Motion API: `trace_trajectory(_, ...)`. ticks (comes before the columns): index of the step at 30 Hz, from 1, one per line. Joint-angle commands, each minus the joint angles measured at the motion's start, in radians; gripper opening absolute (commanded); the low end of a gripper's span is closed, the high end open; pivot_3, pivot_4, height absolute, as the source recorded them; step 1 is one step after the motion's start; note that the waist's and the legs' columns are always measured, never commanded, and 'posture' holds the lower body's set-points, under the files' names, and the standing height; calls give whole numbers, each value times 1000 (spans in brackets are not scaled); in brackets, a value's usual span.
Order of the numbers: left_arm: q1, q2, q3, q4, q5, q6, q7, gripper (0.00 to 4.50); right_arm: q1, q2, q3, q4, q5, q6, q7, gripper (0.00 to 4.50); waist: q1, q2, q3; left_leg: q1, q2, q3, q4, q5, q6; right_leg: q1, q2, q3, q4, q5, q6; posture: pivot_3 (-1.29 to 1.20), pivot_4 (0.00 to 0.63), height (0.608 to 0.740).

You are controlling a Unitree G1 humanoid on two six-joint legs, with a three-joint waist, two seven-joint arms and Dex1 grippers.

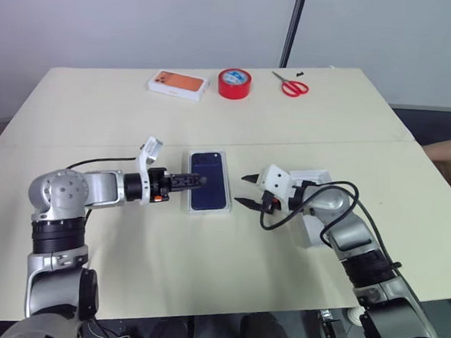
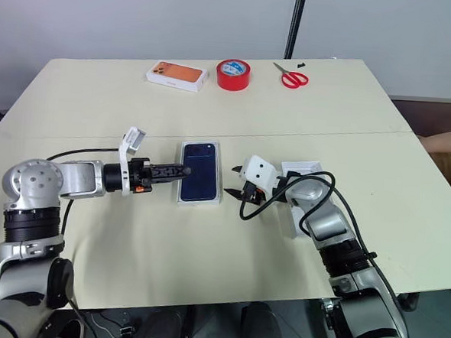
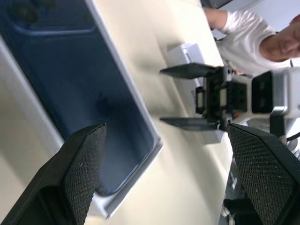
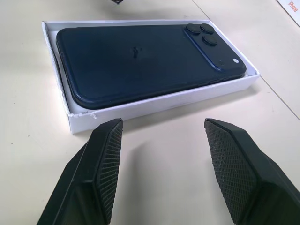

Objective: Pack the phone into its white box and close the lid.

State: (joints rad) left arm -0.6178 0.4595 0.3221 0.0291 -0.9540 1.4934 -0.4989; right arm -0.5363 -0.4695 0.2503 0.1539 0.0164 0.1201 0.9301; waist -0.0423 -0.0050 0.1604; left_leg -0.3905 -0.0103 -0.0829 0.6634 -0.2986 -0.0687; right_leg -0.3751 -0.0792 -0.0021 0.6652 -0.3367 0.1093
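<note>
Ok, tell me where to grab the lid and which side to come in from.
Take the lid across its narrow width, jaws on the two long side walls, coming down from above. It lies flat on the table beside the right arm, which partly covers it, and its upright walls look tall enough to pinch. The right gripper is nearest, its jaws open and empty.

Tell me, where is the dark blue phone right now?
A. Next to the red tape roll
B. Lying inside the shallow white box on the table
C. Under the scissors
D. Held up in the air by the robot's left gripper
B: the phone lies flat inside the white box, whose thin walls surround it, on the table; both grippers are open and empty.
</note>
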Motion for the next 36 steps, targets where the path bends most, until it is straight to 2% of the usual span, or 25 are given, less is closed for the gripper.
trace_trajectory(1,-6,46,-2,-37,37,-97,-23,4291,-9,2,-11,-22,8,-19,-3,2919,0,0,0,0,0,0,0,0,0,0,0,0,0,0,0,0,150,740)
trace_trajectory(2,-3,56,-9,-32,54,-125,-27,4291,-8,3,-15,-22,15,-14,0,2919,0,0,0,0,0,0,0,0,0,0,0,0,0,0,0,0,150,740)
trace_trajectory(3,-1,64,-15,-18,82,-163,-22,4351,-7,5,-20,-24,21,-11,-1,2661,0,0,0,0,0,0,0,0,0,0,0,0,0,0,0,0,150,740)
trace_trajectory(4,2,76,-26,0,116,-202,-17,4097,-7,7,-26,-25,27,-5,-4,2364,0,0,0,0,0,0,0,0,0,0,0,0,0,0,0,0,150,740)
trace_trajectory(6,20,110,-75,26,209,-304,-16,3445,-10,8,-29,-19,16,-16,-25,1510,1,0,0,0,0,0,0,0,0,0,0,0,0,0,0,0,150,740)
trace_trajectory(9,42,127,-122,35,256,-370,-52,1932,-26,26,-37,13,-6,-27,-85,8,1,0,0,0,0,0,0,0,0,0,0,0,0,0,0,0,150,740)
trace_trajectory(12,64,118,-179,19,300,-413,-60,346,-40,42,-21,53,-31,-35,-119,0,3,0,0,0,0,0,0,0,0,0,0,0,0,0,0,0,150,740)
trace_trajectory(13,67,116,-192,18,316,-426,-59,67,-41,45,-12,62,-42,-43,-124,0,4,0,0,0,0,0,0,0,0,0,0,0,0,0,0,0,150,740)
trace_trajectory(19,69,113,-228,42,383,-457,-45,67,-55,101,6,80,-57,-46,-153,0,-2,1,0,0,-1,0,0,0,0,-1,0,0,0,0,0,0,150,740)
trace_trajectory(24,68,117,-368,68,453,-461,-100,67,-72,119,20,105,-83,-53,-168,0,1,1,0,0,-2,1,0,0,0,-1,1,0,0,0,0,0,150,740)
trace_trajectory(27,59,103,-395,84,462,-457,-129,67,-69,112,16,97,-85,-51,-166,0,4,1,0,0,-3,0,0,0,0,1,0,0,0,0,0,0,150,740)
trace_trajectory(36,-23,-83,-411,129,461,-453,-138,67,30,51,-4,-30,-62,14,-137,0,34,1,0,0,-7,-1,2,0,1,2,-2,0,0,0,0,0,150,740)
